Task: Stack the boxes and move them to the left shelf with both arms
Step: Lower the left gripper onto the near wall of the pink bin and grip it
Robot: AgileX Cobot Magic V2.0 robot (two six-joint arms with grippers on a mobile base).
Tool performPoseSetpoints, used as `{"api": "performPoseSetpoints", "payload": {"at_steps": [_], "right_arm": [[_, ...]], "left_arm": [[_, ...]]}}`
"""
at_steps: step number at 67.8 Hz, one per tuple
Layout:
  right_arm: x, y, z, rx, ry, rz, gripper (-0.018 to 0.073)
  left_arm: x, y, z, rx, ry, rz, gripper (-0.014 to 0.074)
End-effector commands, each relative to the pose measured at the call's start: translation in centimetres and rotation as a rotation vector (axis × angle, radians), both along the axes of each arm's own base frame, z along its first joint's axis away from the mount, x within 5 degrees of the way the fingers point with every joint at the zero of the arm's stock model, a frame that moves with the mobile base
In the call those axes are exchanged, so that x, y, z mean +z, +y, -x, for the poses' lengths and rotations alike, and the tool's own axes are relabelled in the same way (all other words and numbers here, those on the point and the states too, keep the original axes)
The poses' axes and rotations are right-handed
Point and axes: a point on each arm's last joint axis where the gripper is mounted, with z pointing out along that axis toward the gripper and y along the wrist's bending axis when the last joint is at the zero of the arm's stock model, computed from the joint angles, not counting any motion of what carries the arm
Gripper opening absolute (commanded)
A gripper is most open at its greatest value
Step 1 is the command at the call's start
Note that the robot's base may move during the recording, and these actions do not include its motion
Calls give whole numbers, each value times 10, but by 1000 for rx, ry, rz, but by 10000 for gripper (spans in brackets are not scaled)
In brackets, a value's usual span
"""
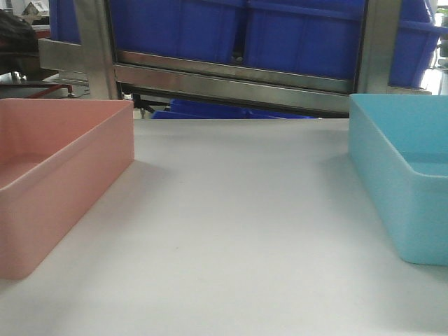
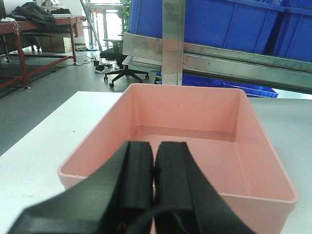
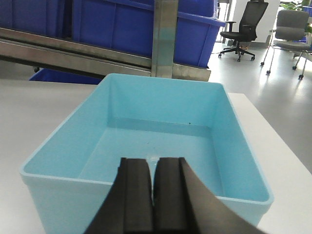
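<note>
The salmon-pink box (image 1: 49,182) stands at the left of the white table and the sky-blue box (image 1: 402,175) at the right, a wide gap between them. Both are empty. In the left wrist view my left gripper (image 2: 154,146) hovers over the near rim of the pink box (image 2: 195,131), its black fingers pressed together with nothing between them. In the right wrist view my right gripper (image 3: 152,163) hangs over the near rim of the blue box (image 3: 156,126), shut and empty too. The left shelf is out of view.
Behind the table runs a steel rack frame (image 1: 231,80) with an upright post (image 1: 98,49) and dark blue storage bins (image 1: 231,28) on it. Office chairs (image 3: 241,29) stand on the floor at the right, a red-framed bench (image 2: 34,34) at the left.
</note>
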Motion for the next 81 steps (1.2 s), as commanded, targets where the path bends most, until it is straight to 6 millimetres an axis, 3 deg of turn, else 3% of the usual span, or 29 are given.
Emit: {"api": "performPoseSetpoints", "payload": {"at_steps": [1,30,41,48,55,64,72,81], "right_arm": [[15,-1,4,-10,-128,8,55],[15,-1,4,-10,-128,8,55],[15,-1,4,-10,-128,8,55],[16,-1,4,-10,-130,8,55],[16,-1,4,-10,-130,8,55],[15,-1,4,-10,-128,8,55],[15,-1,4,-10,-128,8,55],[15,-1,4,-10,-128,8,55]], "left_arm": [[-2,0,1,4,-63,6,-3],[-1,0,1,5,-76,6,-3],[17,2,4,11,-222,53,-2],[42,1,5,5,-206,53,-2],[82,0,1,-2,-125,22,2],[133,-1,-21,-8,11,10,11],[172,-2,-49,-17,183,6,147],[198,-4,-88,-24,375,0,343]]}}
